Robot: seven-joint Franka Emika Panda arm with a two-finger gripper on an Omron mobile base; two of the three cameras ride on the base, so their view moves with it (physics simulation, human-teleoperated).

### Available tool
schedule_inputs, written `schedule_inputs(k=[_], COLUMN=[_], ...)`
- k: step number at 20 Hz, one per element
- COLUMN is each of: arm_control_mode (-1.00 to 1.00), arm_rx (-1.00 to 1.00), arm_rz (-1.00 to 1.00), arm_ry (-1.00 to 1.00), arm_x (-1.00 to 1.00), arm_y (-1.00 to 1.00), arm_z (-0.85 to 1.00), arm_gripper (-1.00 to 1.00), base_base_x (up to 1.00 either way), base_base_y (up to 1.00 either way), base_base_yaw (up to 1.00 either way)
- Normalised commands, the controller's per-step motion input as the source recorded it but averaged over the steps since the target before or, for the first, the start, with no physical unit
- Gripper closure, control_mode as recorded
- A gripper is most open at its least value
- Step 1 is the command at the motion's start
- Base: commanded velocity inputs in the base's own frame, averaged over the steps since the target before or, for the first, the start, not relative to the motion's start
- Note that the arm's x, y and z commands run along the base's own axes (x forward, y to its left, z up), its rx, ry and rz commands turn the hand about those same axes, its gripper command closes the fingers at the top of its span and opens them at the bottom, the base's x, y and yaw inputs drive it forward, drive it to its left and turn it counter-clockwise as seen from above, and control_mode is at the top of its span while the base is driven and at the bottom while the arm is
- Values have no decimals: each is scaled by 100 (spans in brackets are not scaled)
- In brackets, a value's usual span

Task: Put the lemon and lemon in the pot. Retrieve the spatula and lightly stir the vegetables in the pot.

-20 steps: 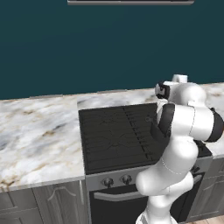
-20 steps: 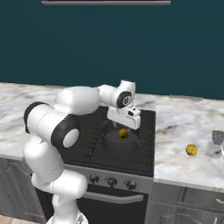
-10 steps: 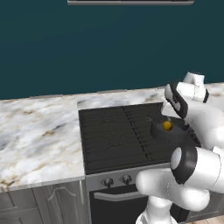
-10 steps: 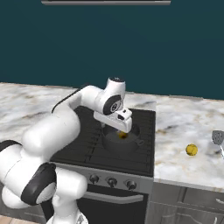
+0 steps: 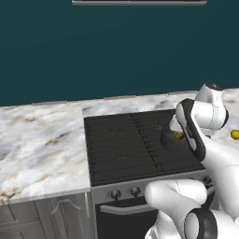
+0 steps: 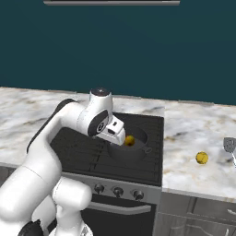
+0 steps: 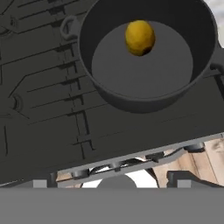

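The dark grey pot [image 6: 138, 151] stands on the right side of the stove, and one lemon [image 6: 130, 140] lies inside it. In the hand view that lemon [image 7: 140, 37] rests on the far part of the pot [image 7: 131, 98] floor. The second lemon [image 6: 201, 158] lies on the marble counter right of the stove, also seen as lemon [image 5: 235, 134] in the left base view. The spatula [image 6: 229, 146] lies at the far right counter edge. My gripper [image 6: 118, 136] hangs just left of the pot, open and empty, with its tips [image 7: 111, 181] wide apart.
The black stove [image 5: 126, 144] has oven knobs along its front. Marble counter [image 5: 42, 144] runs left of it, and more counter [image 6: 193, 131] lies to the right. My own arm [image 5: 196, 135] hides part of the pot in the left base view.
The arm has swung and folded, and the hand has dropped from above the pot to its left side. The lemon in the pot and the one on the counter have not moved.
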Motion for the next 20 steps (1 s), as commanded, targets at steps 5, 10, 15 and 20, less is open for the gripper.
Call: schedule_inputs(k=[5, 10, 15, 20], arm_control_mode=[-100, -100, -100, -100], arm_rx=[-3, -5, -2, 0], arm_rz=[8, 9, 2, 0], arm_ry=[-5, -4, -3, 0], arm_x=[-29, -38, -7, 0], arm_y=[6, 20, 6, 0], arm_z=[23, 30, 10, 0], arm_gripper=[-100, -100, -100, -100], base_base_x=[0, 0, 0, 0], base_base_y=[0, 0, 0, 0], base_base_yaw=[0, 0, 0, 0])
